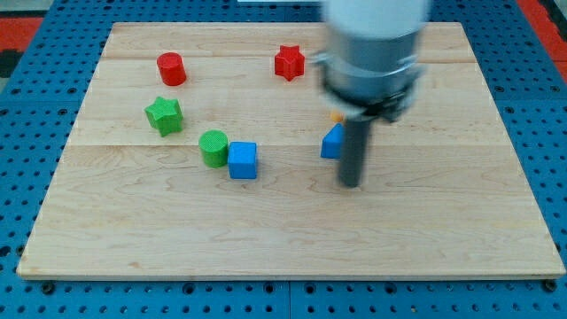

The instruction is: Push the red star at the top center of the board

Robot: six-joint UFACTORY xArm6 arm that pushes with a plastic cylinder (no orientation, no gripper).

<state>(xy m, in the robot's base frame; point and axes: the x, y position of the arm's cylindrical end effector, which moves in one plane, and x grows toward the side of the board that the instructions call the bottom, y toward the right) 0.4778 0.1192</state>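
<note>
The red star [289, 63] lies near the view's top centre of the wooden board [133, 230]. My tip [352, 183] touches the board right of centre, well below and to the right of the star. A blue block [332, 142] sits just left of the rod, partly hidden by it. A small bit of an orange or yellow block [336, 115] shows above it, mostly hidden by the arm.
A red cylinder [171, 68] lies at the top left. A green star [165, 115] is below it. A green cylinder [213, 147] touches a blue cube [243, 160] left of centre. A blue pegboard [27, 133] surrounds the board.
</note>
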